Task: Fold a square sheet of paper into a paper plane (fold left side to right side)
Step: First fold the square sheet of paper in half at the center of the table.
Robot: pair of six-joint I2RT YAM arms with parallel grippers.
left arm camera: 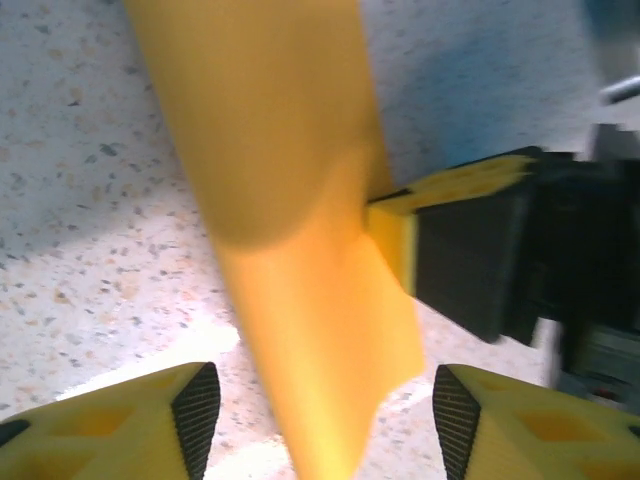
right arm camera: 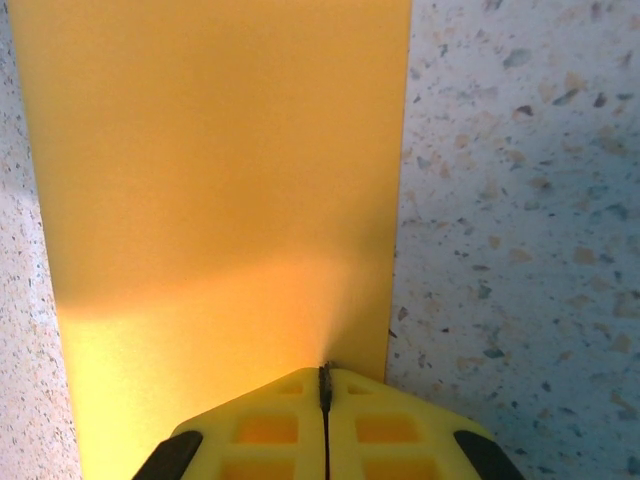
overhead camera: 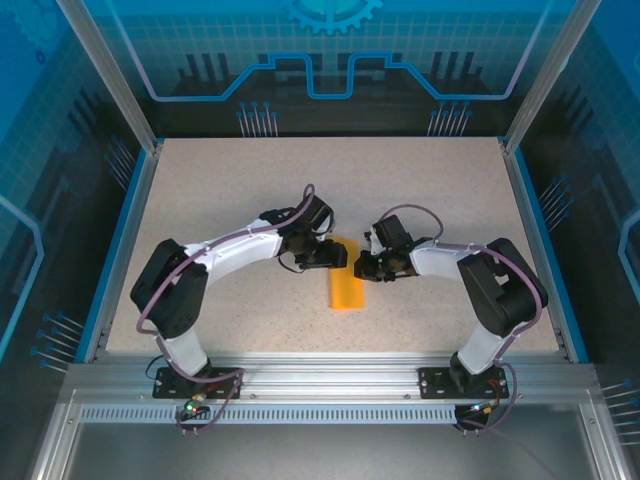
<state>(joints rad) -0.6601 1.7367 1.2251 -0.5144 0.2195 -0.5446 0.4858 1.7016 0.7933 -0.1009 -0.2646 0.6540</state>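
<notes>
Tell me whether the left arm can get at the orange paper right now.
Probably yes: the left gripper is open, the orange paper running between its fingers. The right gripper, shut on its edge, sits to one side.

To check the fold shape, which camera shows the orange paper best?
Top external: the paper shows its narrow strip outline almost whole. Right wrist shows a cropped flat part; left wrist shows a blurred, curved part.
</notes>
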